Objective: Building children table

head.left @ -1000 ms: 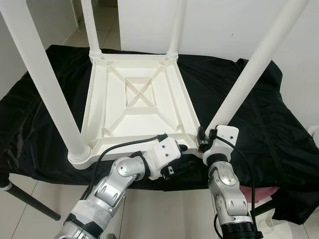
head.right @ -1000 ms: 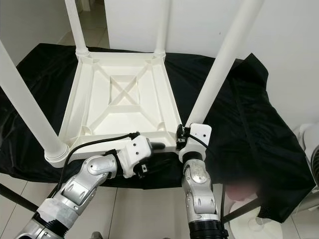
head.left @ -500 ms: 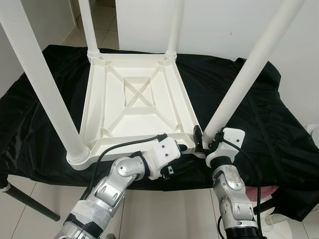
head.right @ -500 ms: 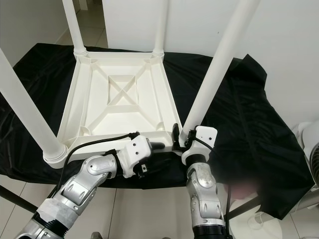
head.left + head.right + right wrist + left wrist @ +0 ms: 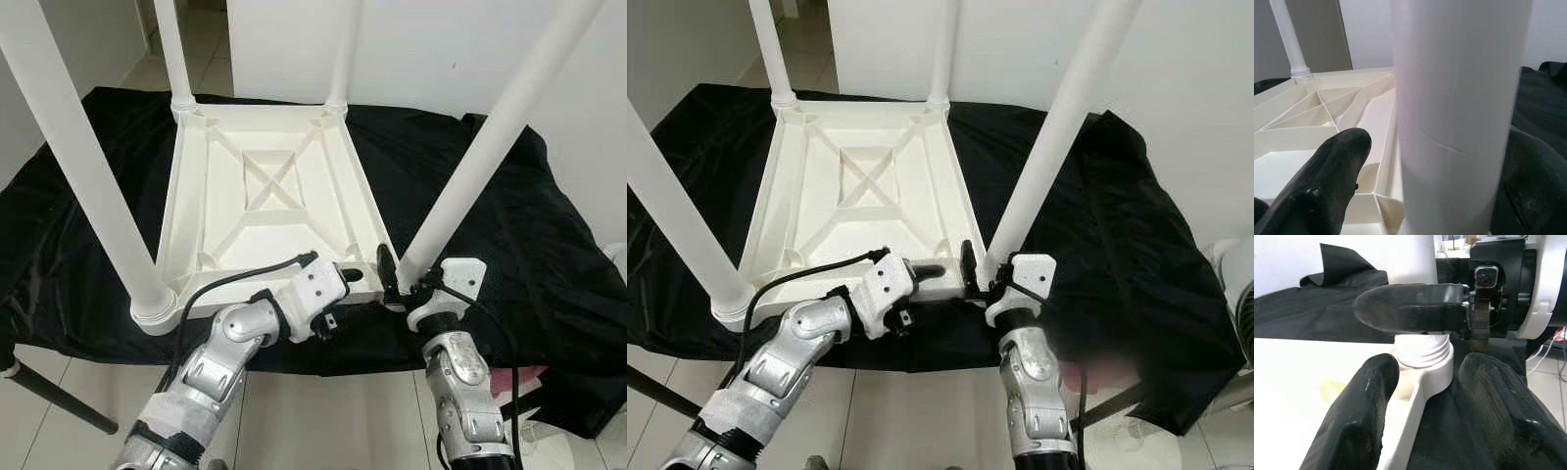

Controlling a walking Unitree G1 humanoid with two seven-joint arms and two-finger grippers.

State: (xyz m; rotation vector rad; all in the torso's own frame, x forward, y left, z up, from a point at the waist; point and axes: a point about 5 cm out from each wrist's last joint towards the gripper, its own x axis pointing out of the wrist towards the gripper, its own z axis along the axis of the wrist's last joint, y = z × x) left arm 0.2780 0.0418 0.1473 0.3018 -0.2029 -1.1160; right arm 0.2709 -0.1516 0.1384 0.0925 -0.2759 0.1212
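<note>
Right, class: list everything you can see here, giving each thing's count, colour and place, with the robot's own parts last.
Table top: one, white, upside down on the cloth.
Table legs: four, white, standing up from the top's corners.
Cloth: one, black, spread under the table top.
Floor: pale tiles, below the near edge.
Left tool: black fingers open at the near edge of the top.
Right tool: black fingers either side of the near right leg's base.

- Black cloth (image 5: 509, 225) draped over the work surface.
- White wall (image 5: 431, 49) behind.
- Tiled floor (image 5: 323, 421) below.
- Pink thing (image 5: 524, 377) at the cloth's near-right edge.
</note>
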